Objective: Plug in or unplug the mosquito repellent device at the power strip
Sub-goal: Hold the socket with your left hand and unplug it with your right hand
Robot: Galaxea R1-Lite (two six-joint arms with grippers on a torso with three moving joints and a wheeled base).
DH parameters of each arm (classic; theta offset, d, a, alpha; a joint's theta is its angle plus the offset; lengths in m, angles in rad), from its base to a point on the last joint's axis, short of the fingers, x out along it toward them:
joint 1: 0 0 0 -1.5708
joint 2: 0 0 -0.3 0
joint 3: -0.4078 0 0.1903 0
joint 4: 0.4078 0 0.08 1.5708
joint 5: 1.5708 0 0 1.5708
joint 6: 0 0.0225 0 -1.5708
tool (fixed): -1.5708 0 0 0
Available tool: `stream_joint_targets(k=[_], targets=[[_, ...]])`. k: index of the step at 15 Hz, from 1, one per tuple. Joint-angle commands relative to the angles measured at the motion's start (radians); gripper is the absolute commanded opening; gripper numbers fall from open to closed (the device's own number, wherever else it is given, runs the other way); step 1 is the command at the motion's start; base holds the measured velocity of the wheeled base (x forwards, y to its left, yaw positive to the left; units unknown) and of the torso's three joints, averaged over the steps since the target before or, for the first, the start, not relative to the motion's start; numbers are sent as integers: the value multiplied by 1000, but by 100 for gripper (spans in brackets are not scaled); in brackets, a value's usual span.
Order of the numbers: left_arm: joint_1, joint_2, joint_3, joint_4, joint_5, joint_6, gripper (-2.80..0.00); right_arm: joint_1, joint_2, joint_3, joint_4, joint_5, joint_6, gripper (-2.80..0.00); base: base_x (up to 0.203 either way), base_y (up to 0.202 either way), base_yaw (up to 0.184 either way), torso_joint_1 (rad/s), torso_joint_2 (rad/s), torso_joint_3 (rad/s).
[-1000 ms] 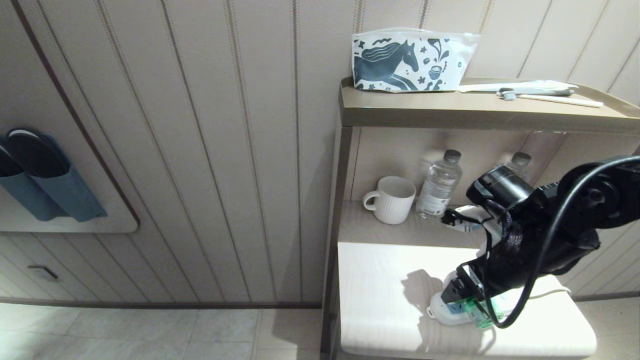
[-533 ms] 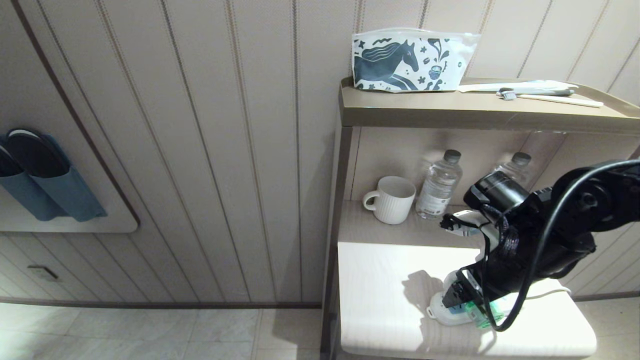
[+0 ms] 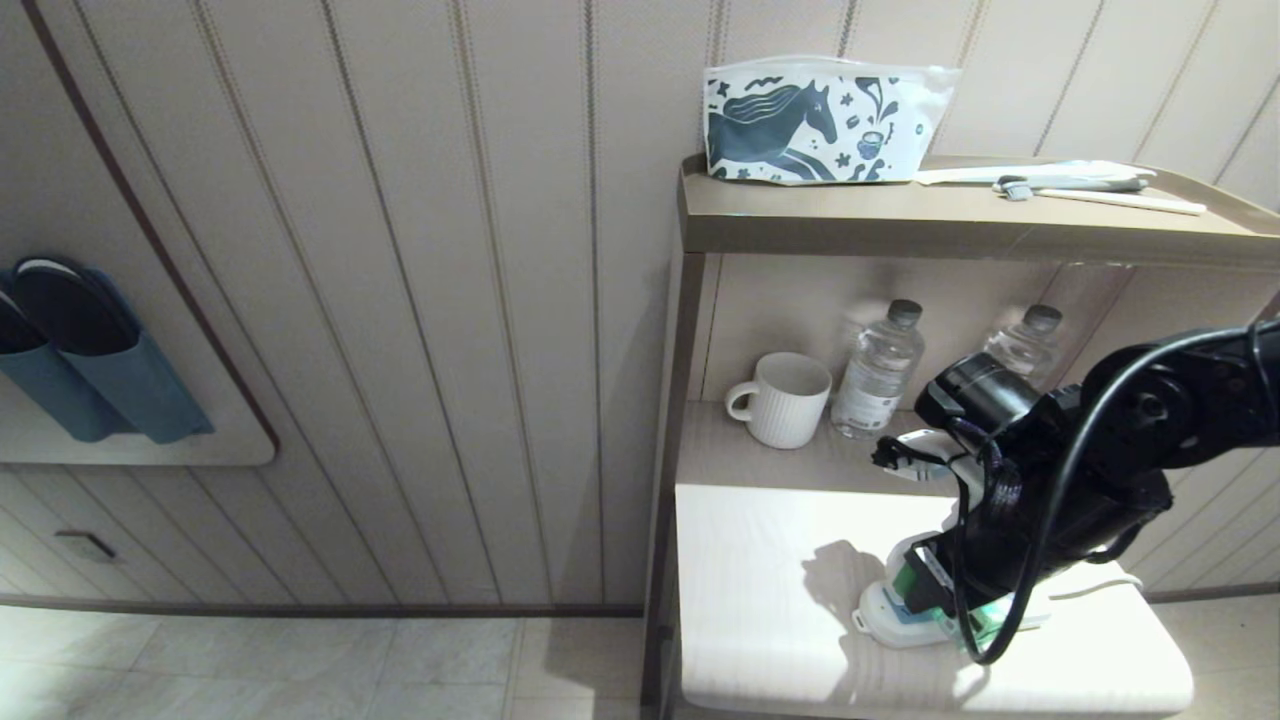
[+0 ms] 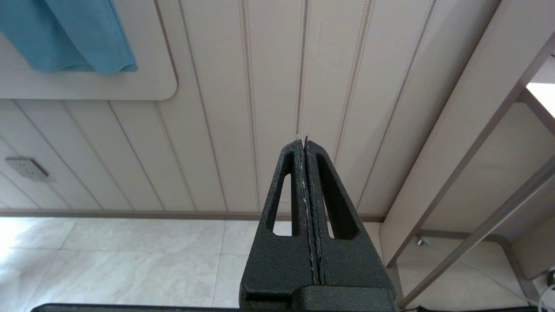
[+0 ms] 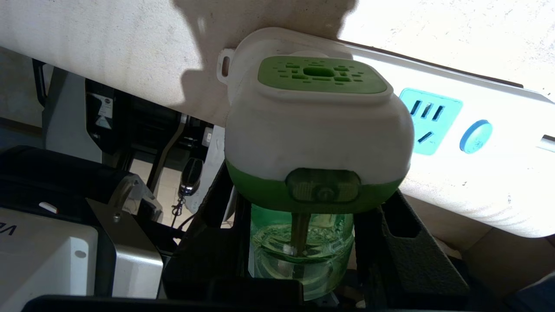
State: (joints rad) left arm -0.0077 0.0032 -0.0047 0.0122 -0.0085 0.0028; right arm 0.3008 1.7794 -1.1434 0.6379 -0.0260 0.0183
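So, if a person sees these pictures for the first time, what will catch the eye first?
The right gripper reaches down onto the white table, its fingers either side of the green bottle of the mosquito repellent device, which sits on the power strip. Above, a horse-print pouch stands on the shelf top.

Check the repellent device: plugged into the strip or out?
Looks plugged in: the mosquito repellent device sits against the power strip at its end socket. Prongs hidden, so full seating cannot be confirmed.

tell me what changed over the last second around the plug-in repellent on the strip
The right gripper closed in: its black fingers now flank the translucent green bottle of the small white mosquito repellent device, and the arm sank slightly. The device stayed on the long white power strip; the white ribbed mug and clear water bottles didn't move.
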Motion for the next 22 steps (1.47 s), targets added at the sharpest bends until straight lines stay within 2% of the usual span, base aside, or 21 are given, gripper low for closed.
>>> stream_joint_targets(k=[1, 9, 12, 14, 16, 19, 22], targets=[[0, 0, 2, -3, 1, 2, -280, 4, 1, -1, 3, 0, 0, -280, 0, 0, 0, 0, 0, 0], [0, -2, -11, 6, 3, 10, -280, 9, -8, 2, 2, 4, 0, -280, 0, 0, 0, 0, 0, 0], [0, 38, -167, 66, -4, -14, -280, 9, -16, -1, 1, 7, 0, -280, 0, 0, 0, 0, 0, 0], [0, 149, -250, 128, -49, -23, -280, 24, -23, -4, 0, 11, 2, -280, 0, 0, 0, 0, 0, 0], [-3, 277, -282, 137, -89, -26, -280, 61, -22, -6, 1, 9, 10, -280, 0, 0, 0, 0, 0, 0], [-4, 467, -298, 89, -148, -31, -280, 137, -18, -17, 2, 5, 27, -280, 0, 0, 0, 0, 0, 0], [-5, 623, -306, 60, -256, -33, -280, 214, 1, -56, 4, 0, 77, -280, 0, 0, 0, 0, 0, 0]])
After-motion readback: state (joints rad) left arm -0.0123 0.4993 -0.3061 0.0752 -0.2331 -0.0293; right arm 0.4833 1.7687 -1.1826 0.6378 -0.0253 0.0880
